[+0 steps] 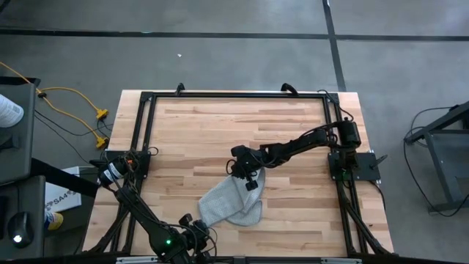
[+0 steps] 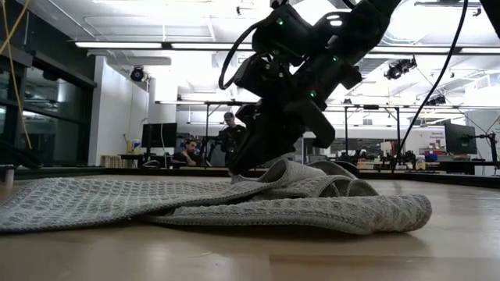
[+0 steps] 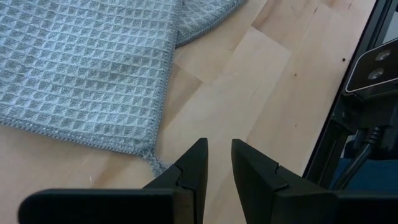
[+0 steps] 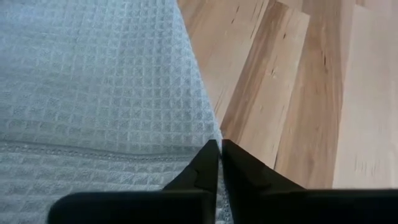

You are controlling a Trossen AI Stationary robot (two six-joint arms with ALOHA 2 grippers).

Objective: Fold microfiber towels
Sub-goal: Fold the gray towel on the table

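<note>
The light grey waffle-textured towel (image 1: 229,205) lies on the wooden table (image 1: 220,125), near the front middle. In the low view (image 2: 234,203) it is flat on one side and bunched in folds on the other. My right gripper (image 1: 249,181) reaches from the right and is shut on the towel's far part (image 4: 219,148). My left gripper (image 3: 217,158) is slightly open and empty, low at the table's near edge (image 1: 192,236), just short of a towel corner (image 3: 151,159). My right gripper pinches the towel's side edge (image 4: 211,134) between its two shut fingers, slanting down from the table's far right. One layer or several, I cannot tell. The held part rises a little (image 2: 269,170). The rest of the towel lies slack on the table.
A black metal frame (image 1: 234,95) runs around the tabletop, with the arm bases at its left (image 1: 121,165) and right (image 1: 352,161). Bare wood lies far of and to either side of the towel. People sit far behind the table in the low view (image 2: 187,152).
</note>
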